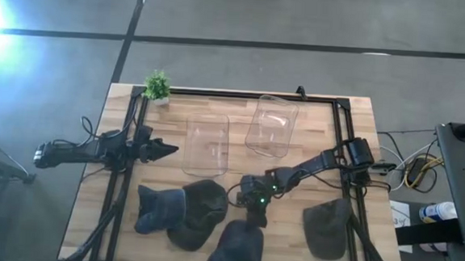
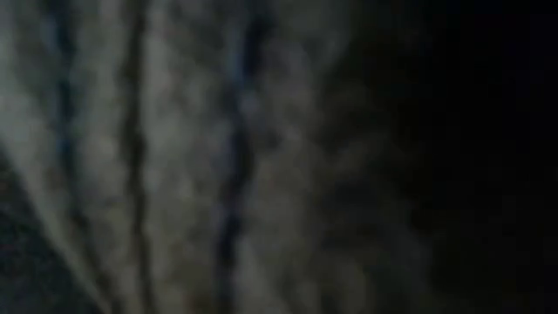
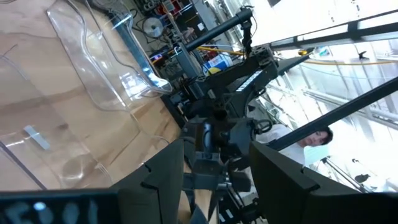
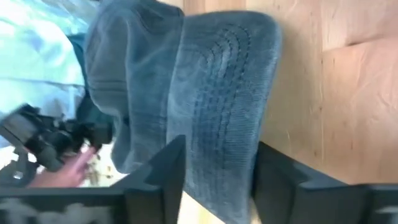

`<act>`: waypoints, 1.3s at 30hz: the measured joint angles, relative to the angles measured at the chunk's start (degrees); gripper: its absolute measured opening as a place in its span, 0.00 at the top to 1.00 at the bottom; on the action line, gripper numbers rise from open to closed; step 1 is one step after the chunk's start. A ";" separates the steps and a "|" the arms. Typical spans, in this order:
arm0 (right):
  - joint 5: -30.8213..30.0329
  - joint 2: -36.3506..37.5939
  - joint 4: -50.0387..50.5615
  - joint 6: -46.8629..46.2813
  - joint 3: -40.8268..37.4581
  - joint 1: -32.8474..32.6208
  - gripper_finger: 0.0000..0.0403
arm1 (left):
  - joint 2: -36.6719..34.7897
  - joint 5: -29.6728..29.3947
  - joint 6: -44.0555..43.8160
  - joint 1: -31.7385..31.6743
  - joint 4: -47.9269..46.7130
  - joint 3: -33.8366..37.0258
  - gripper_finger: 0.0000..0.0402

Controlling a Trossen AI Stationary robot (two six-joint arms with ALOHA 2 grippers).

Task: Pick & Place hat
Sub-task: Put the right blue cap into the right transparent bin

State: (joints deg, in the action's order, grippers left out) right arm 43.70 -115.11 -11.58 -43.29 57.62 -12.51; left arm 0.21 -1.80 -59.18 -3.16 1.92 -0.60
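Several hats lie along the table's near side: a blue one [image 1: 156, 208], a dark olive one [image 1: 199, 213], a grey-blue cap [image 1: 237, 248] reaching over the near edge, and an olive one [image 1: 328, 227]. My right gripper [image 1: 251, 215] hangs over the grey-blue cap [image 4: 143, 74], closing, one finger on each side of its stitched brim [image 4: 227, 93]. Ribbed cloth [image 2: 174, 157] fills the low view. My left gripper [image 1: 169, 149] waits, open, at the table's left, touching nothing. My right gripper [image 4: 217, 180] comes at the grey-blue cap's brim [image 4: 217, 149] from above, slanting toward the table's near edge, with the brim lying between its fingers [image 4: 171, 171]. Whether the fingers touch the brim, I cannot tell. The cap rests on the table.
Two clear plastic containers [image 1: 207, 145] [image 1: 272, 125] lie on the table's far half, between the arms. A small green plant [image 1: 157, 85] stands at the far left corner. A person's hand [image 4: 68, 165] shows beyond the near edge.
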 joint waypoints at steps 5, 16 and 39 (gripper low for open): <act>1.39 0.19 0.05 -0.15 0.89 0.09 0.92 | 0.00 0.00 0.00 0.00 -0.01 0.00 0.56; -15.95 25.11 17.30 -6.75 0.89 -0.22 0.97 | 0.02 -1.67 -0.99 0.00 0.21 0.00 0.56; -88.88 55.07 63.39 -40.20 0.92 5.89 0.97 | 0.04 -2.35 -5.16 0.00 0.16 0.00 0.56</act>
State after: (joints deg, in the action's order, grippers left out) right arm -45.17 -60.04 51.81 -83.48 58.54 -6.62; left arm 0.25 -4.15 -64.34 -3.16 2.09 -0.60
